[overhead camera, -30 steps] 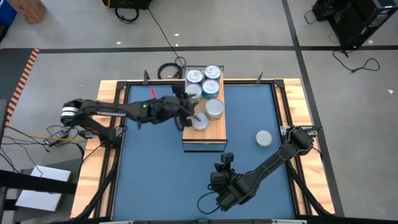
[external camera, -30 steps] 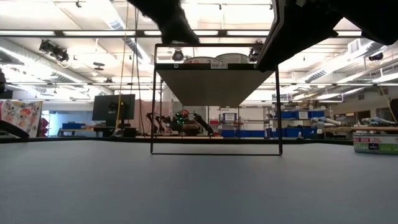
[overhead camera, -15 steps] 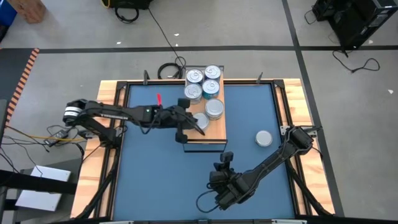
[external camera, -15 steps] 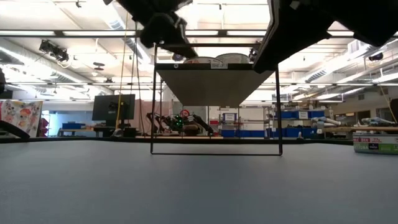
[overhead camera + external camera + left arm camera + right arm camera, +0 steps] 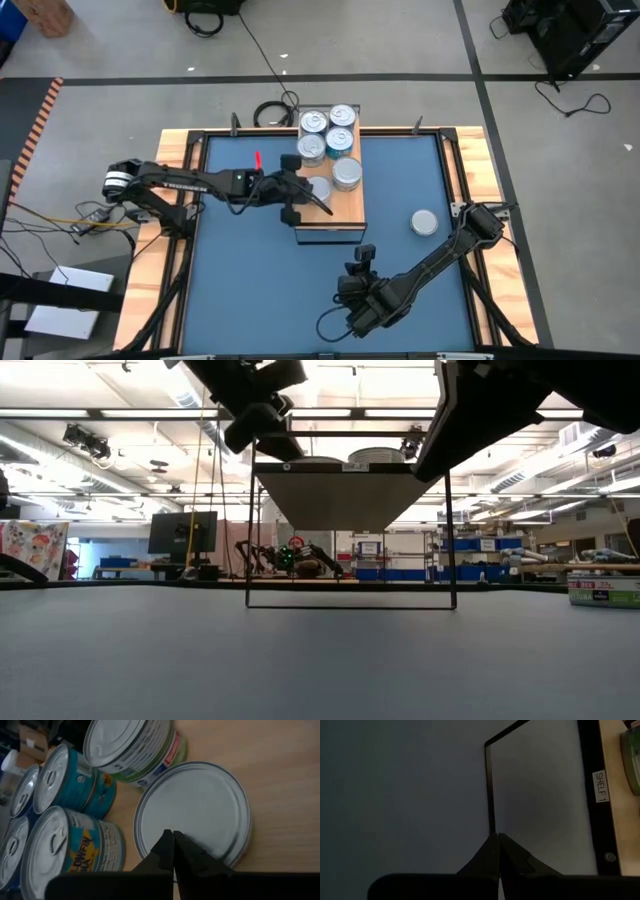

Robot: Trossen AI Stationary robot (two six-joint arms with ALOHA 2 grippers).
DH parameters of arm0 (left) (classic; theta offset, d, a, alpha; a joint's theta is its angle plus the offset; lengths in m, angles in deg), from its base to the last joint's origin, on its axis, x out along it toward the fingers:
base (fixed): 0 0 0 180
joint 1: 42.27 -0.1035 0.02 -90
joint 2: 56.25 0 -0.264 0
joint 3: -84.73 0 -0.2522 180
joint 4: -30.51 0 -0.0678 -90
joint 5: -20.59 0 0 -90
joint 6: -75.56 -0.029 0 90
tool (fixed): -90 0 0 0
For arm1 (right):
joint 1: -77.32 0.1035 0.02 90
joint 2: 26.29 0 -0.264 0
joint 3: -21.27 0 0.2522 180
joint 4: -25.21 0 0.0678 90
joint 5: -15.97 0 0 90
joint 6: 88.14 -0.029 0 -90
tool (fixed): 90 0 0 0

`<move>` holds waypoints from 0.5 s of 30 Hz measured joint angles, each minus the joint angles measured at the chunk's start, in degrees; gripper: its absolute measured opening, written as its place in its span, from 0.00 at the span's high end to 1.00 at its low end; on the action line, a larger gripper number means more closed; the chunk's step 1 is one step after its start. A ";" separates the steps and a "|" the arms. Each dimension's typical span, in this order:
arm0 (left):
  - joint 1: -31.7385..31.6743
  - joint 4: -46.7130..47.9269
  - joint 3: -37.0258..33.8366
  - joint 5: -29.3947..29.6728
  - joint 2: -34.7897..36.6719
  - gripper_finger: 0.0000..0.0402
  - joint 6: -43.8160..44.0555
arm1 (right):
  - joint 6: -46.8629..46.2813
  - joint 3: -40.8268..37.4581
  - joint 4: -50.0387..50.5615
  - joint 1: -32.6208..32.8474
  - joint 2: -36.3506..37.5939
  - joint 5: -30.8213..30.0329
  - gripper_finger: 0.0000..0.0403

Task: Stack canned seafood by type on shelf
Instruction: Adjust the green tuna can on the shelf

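The shelf (image 5: pixel 345 215) stands on the blue mat (image 5: pixel 250 280), its wood-grain top carrying several canned seafood tins: teal-sided ones (image 5: pixel 342 117) at the far end, a green-labelled tin (image 5: pixel 135 747), and a plain flat silver tin (image 5: pixel 320 188) nearest my left gripper. One more tin (image 5: pixel 424 222) lies on the mat to the shelf's right. My left gripper (image 5: pixel 308 196) is shut at the shelf's left edge, its tips over the flat tin's lid (image 5: pixel 200 810). My right gripper (image 5: pixel 362 256) is shut, low over the mat near the shelf's near end. My left gripper reaches over the shelf from the table's left, slanting down. Its shut fingertips (image 5: pixel 167 845) show in front of the flat silver tin's lid, close to the lid's rim (image 5: pixel 145 845). Whether they touch the lid I cannot tell. The tin lies flat on the shelf top.
The shelf's dark frame and a label reading SHELF 1 (image 5: pixel 600 786) show in the right wrist view. A black cable coil (image 5: pixel 268 112) lies beyond the table's far edge. Wooden rails (image 5: pixel 180 150) border the mat. Bare mat stretches across the near left.
My left gripper, open above the flat silver tin a second ago, has come down and shut. The tin stays flat on the shelf top. My right arm has kept still.
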 joint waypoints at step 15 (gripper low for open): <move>-2.51 -0.58 -0.08 4.82 0.13 0.99 0.14 | -0.08 0.00 0.05 0.06 0.00 1.01 0.97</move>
